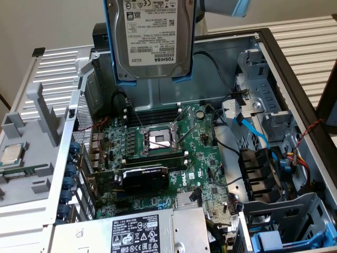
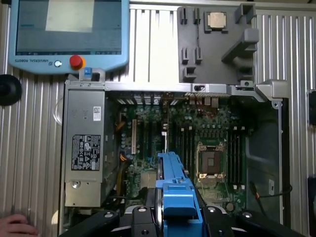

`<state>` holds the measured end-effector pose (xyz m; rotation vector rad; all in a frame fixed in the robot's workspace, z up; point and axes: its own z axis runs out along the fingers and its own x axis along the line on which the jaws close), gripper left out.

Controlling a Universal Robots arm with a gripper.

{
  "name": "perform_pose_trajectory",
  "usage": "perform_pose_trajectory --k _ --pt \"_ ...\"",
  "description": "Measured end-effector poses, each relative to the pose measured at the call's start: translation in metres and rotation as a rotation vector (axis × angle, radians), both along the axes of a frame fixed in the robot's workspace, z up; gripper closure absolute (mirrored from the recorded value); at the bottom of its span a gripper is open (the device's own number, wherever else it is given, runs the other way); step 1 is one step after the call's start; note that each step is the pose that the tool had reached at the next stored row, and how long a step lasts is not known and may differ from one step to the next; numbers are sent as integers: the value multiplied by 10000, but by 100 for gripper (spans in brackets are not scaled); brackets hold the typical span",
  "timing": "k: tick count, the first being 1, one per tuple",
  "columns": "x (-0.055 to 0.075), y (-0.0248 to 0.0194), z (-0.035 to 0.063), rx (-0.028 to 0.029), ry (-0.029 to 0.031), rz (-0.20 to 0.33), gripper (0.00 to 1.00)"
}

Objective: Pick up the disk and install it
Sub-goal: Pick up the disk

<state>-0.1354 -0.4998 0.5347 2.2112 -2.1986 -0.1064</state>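
Note:
The disk point(image 1: 152, 37), a silver hard drive with a white label in a bright blue carrier, hangs upright in the air above the open computer case point(image 1: 263, 42), over its back half. In the wrist view the blue carrier point(image 2: 177, 192) sits edge-on between two black fingers point(image 2: 140, 217), with my gripper point(image 2: 177, 215) shut on it. Below it lies the motherboard point(image 2: 197, 143) with its empty processor socket point(image 2: 210, 160).
A grey power-supply box point(image 1: 137, 232) fills one end of the case. Drive bays with blue parts point(image 1: 284, 240) and loose cables point(image 1: 253, 132) line the exterior view's right. A grey tray point(image 1: 21, 132) holds a processor chip point(image 1: 13, 154). A teach pendant point(image 2: 69, 29) and a hand point(image 2: 17, 224) lie outside the case.

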Motion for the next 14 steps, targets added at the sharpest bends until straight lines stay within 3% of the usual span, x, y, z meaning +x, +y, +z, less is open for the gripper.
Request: perform_pose_trajectory --k 14 --pt "208 -393 7 1 0 1 63"
